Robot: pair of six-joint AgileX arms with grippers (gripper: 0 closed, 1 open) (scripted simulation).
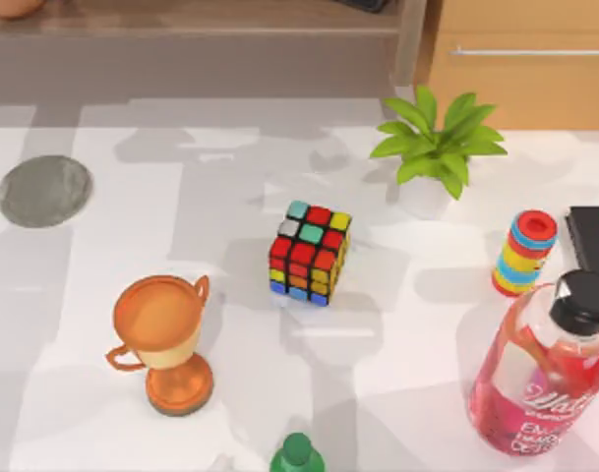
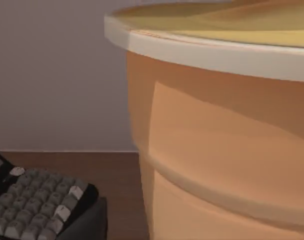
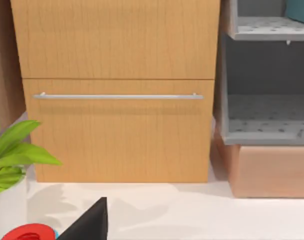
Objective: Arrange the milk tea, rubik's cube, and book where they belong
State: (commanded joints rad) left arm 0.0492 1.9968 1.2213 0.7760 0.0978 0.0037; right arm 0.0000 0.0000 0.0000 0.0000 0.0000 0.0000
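The rubik's cube (image 1: 309, 253) stands on the white table near its middle, with mixed coloured stickers on a black frame. The milk tea (image 2: 226, 130), an orange-tan cup with a pale-yellow top, looms very close in the left wrist view; it stands upright on a brown wooden shelf. A small orange-tan curve (image 1: 12, 6) sits on the shelf at the top view's far left corner. A teal object stands on the upper tier of a grey rack in the right wrist view.
On the table stand an orange trophy (image 1: 166, 339), a potted plant (image 1: 437, 147), a ring stack (image 1: 523, 253), a pink bottle (image 1: 550, 374), a black flat object (image 1: 591, 231) (apparently the book), a green bottle top (image 1: 297, 454) and a grey mat (image 1: 45, 190). A keyboard (image 2: 37, 202) lies beside the milk tea. A wooden drawer cabinet (image 3: 117, 95) stands at the back right.
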